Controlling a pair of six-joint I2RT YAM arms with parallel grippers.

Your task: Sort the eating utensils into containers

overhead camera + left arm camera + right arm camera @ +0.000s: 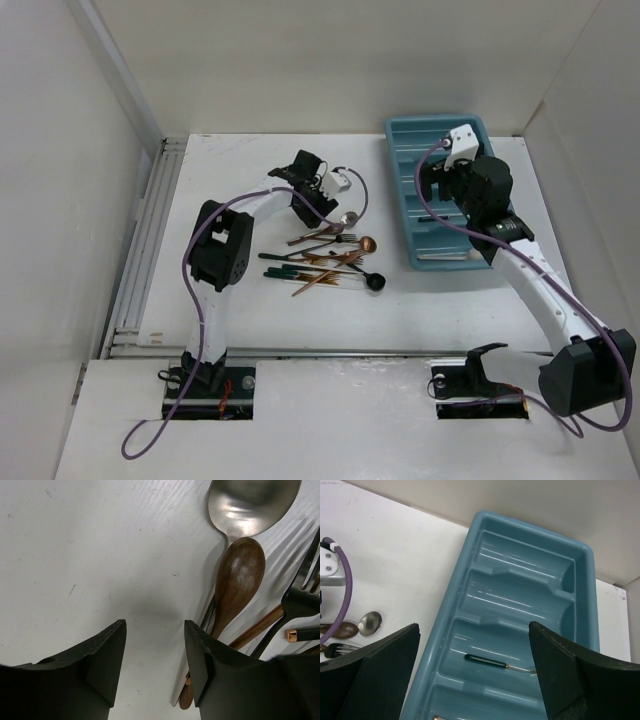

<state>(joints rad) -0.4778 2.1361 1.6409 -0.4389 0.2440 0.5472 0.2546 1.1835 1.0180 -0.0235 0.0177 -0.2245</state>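
The eating utensils (330, 258) lie in a loose pile mid-table: copper, dark-handled and one black round-headed spoon (375, 282). My left gripper (322, 212) hovers at the pile's far edge. In the left wrist view it (155, 623) is open over bare table, with a wooden spoon (240, 575) and a silver spoon (250, 502) just beside its right finger. A dark fork (302, 595) lies further right. My right gripper (474, 626) is open above the teal tray of containers (520, 580), where a green-handled utensil (485, 661) lies in one compartment.
The tray (440, 262) stands at the back right of the table, partly under the right arm (437, 185). White walls enclose the table on the left, back and right. A rail runs along the left edge (150, 250).
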